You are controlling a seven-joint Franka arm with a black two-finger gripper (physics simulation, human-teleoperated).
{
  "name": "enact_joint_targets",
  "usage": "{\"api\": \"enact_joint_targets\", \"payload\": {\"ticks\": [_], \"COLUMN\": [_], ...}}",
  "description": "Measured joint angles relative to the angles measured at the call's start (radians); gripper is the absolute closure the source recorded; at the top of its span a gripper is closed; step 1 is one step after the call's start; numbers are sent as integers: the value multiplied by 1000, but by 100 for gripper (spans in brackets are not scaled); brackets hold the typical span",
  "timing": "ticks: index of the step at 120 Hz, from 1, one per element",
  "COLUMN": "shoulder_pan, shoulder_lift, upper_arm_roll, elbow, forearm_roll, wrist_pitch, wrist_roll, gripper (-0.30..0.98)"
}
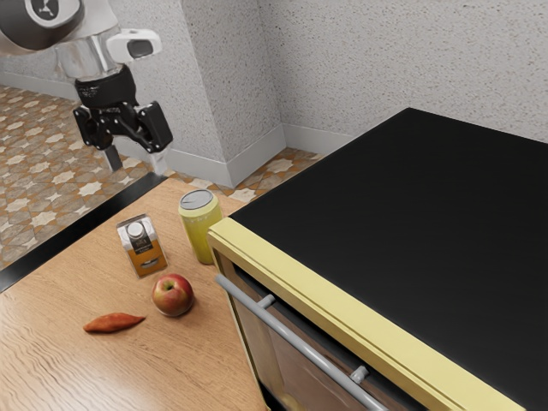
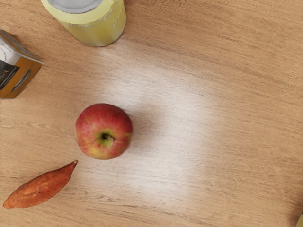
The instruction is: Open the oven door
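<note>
The pincer (image 1: 135,160) hangs open, empty, above the desk (image 1: 51,364). The oven door (image 1: 272,355) looks rigid, moderately heavy; I'd grasp its bar handle (image 1: 295,336) mid-length.

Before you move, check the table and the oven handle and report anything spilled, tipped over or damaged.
Nothing stands out. The yellow can and the carton stand upright, the apple and orange root look whole, I see no spill, and the oven handle looks straight.
</note>
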State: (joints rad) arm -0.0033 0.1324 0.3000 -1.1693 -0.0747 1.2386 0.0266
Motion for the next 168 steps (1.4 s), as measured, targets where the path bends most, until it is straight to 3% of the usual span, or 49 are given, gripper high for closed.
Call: {"api": "enact_joint_targets", "payload": {"ticks": [8,22,28,32,42,48,60,71,107,168], "shoulder_pan": [122,164,187,226,-304,-546,-850,-995,-1118,-1161], "shoulder_lift": [-8,-39,-169,-263,-365,-475,-672,-733,-779,-850], "upper_arm_roll": [-152,-207,-244,-321,-256,-192,-78,33,56,66], "elbow": [1,18,38,49,23,-153,-469,-655,-839,-1009], "forearm_roll": [32,58,68,86,144,192,295,373,439,449], "wrist_pitch": [31,63,75,84,104,149,283,402,613,687], "wrist_roll": [13,34,67,115,227,292,415,517,786,987], "gripper": [2,2,2,2,2,2,2,2,2,-1]}}
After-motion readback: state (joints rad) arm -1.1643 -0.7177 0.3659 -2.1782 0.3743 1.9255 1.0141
